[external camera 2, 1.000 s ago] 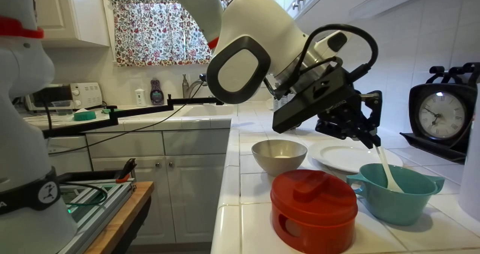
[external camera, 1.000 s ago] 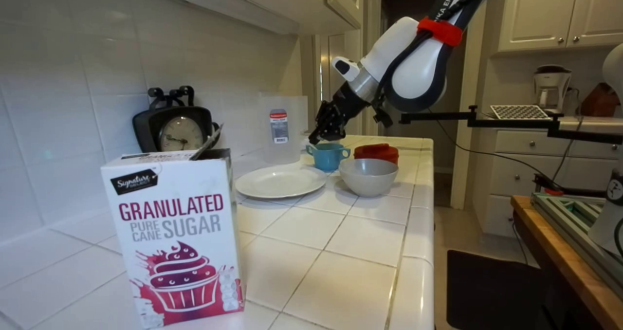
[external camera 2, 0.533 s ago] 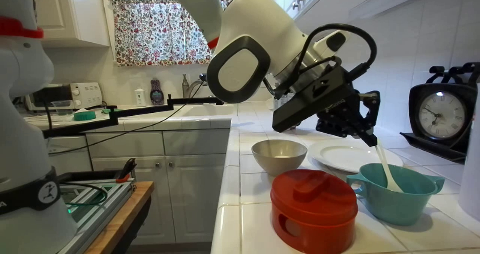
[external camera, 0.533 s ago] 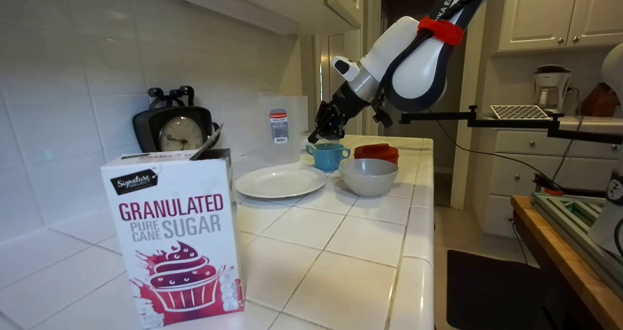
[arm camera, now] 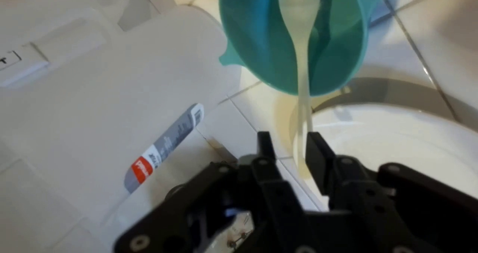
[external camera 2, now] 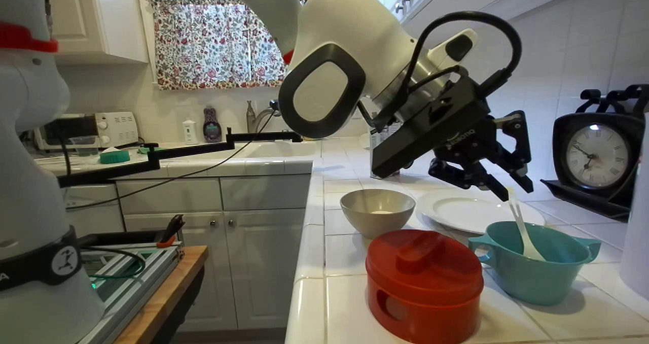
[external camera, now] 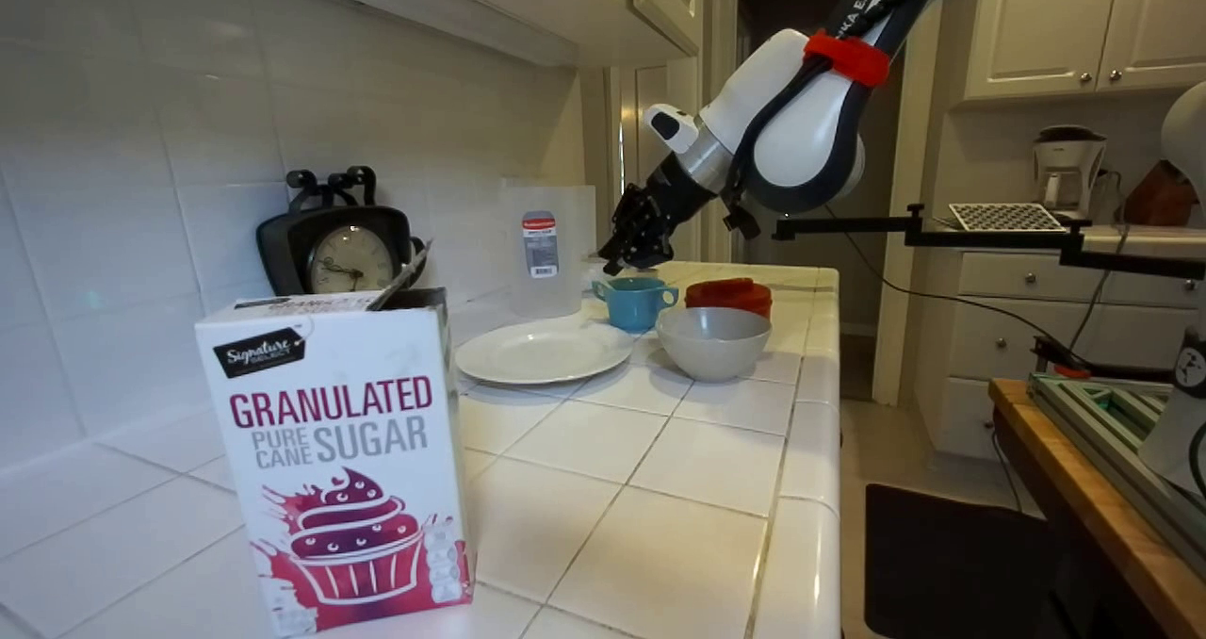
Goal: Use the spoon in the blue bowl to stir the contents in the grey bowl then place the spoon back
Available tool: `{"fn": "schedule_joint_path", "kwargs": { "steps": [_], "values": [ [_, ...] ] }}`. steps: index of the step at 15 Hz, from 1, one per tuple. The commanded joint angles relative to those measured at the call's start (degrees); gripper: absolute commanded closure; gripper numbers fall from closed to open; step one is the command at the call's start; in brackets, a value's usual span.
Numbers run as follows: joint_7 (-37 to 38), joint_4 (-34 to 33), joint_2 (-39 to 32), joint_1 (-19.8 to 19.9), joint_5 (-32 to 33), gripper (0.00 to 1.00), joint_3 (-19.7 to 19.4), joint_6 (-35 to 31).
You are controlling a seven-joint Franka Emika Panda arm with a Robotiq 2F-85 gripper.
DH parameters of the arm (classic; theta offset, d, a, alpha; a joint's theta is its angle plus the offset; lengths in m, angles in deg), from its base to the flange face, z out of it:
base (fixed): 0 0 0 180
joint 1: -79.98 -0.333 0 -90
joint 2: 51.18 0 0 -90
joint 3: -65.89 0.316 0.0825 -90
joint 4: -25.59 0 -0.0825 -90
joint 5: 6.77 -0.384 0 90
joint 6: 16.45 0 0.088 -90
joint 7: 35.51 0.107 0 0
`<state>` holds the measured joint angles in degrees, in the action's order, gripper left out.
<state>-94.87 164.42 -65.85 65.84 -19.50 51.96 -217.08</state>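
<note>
The blue bowl (external camera 2: 537, 280) stands on the counter; it shows in both exterior views (external camera: 637, 305) and in the wrist view (arm camera: 338, 68). The white spoon (external camera 2: 528, 245) leans in it, handle up over the rim. In the wrist view the spoon (arm camera: 303, 64) points its handle between my fingers. My gripper (external camera 2: 516, 190) is open at the handle's top, above the bowl. In the wrist view the gripper (arm camera: 288, 148) has a gap, and the handle end lies nearer the right finger. The grey bowl (external camera 2: 377, 219) stands apart, with something pale inside; it also shows in an exterior view (external camera: 713, 347).
A red lidded pot (external camera 2: 425, 288) stands beside both bowls. A white plate (external camera: 544, 352) lies by the blue bowl. A sugar box (external camera: 339, 469), a black clock (external camera: 350, 262) and a translucent container (external camera: 565, 286) stand along the wall. The counter edge (external camera: 824, 413) runs near the grey bowl.
My gripper's fingers were together at the spoon's handle and have now opened. The gripper has risen slightly. The spoon remains leaning in the blue bowl.
</note>
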Motion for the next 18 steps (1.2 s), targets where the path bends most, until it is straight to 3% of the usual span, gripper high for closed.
{"fn": "schedule_joint_path", "kwargs": {
  "steps": [1,5,8,17,18],
  "values": [
    [-6.0,0.8,-2.1,-6.5,-5.8,0.37,-5.5,-7.1],
    [-7.3,1.9,-2.2,-11.7,-9.7,0.08,-7.9,-6.7],
    [-7.1,1.4,-3.8,-14.7,-11.1,0.06,-9.1,-8.5],
    [-5.5,-3.6,-10.8,-18.9,-13.0,0.36,-13.9,-12.2],
    [-5.2,-4.2,-11.3,-19.1,-12.9,0.32,-14.2,-12.3]
  ]
}}
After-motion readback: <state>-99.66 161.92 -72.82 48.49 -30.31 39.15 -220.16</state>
